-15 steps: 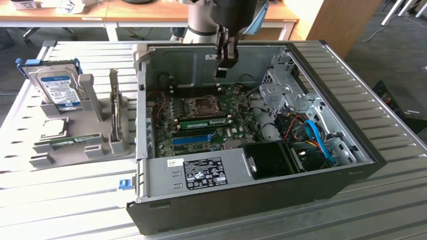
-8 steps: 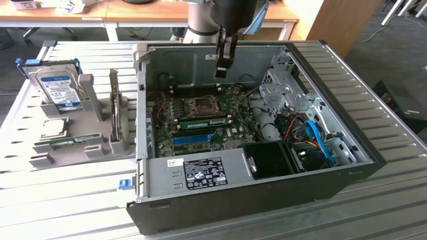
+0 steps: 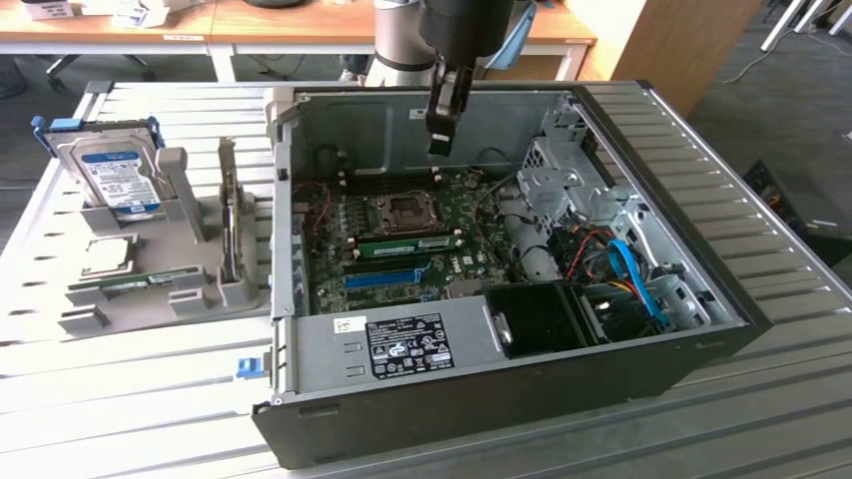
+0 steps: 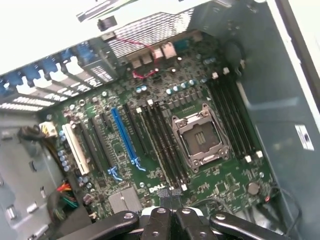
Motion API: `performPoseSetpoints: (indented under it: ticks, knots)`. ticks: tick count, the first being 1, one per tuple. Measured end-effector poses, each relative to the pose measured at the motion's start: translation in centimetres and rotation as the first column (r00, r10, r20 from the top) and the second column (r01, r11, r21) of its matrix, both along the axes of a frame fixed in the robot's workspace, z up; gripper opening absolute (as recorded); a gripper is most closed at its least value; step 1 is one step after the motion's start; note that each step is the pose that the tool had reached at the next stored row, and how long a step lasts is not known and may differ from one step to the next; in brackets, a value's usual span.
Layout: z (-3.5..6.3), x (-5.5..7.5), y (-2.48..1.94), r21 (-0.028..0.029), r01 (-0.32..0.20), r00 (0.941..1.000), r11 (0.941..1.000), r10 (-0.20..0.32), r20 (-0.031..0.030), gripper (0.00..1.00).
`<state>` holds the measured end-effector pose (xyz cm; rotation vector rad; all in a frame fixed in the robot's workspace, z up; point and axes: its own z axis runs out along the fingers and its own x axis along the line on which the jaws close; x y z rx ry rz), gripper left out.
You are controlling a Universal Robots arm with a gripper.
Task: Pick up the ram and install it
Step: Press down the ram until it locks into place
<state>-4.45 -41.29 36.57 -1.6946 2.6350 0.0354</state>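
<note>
**Two green sticks in sight, gripper empty above the board**

We see the gripper (image 3: 440,143) hanging over the open computer case (image 3: 533,399), its fingers (image 3: 436,140) pressed together with nothing between them. It hovers above the far part of the motherboard (image 3: 460,261), just beyond the processor socket (image 3: 399,210), touching nothing.

We find the ram (image 3: 131,284) well apart from it, lying low in the grey holder (image 3: 187,249) at the exterior view's left, outside the case. The hard drive (image 3: 114,175) stands upright in the same holder, farther back. A second green stick (image 3: 406,242) sits in a slot on the motherboard, just on the near side of the socket.

From the wrist we look down on the board, with the dark memory slots (image 4: 162,145) running beside the socket and the closed fingertips near their ends
</note>
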Motion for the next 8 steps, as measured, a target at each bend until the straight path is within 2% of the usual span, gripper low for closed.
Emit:
performPoseSetpoints:
  ticks: [4, 8]
  knots:
    - [-0.03, 0.00, 0.00, 0.0001, 0.070, 0.9976, 0.9976, -0.070, 0.0000, 0.11]
    - [-0.07, 0.00, 0.00, 0.0001, 0.142, 0.9899, 0.9899, -0.142, 0.0000, 0.11]
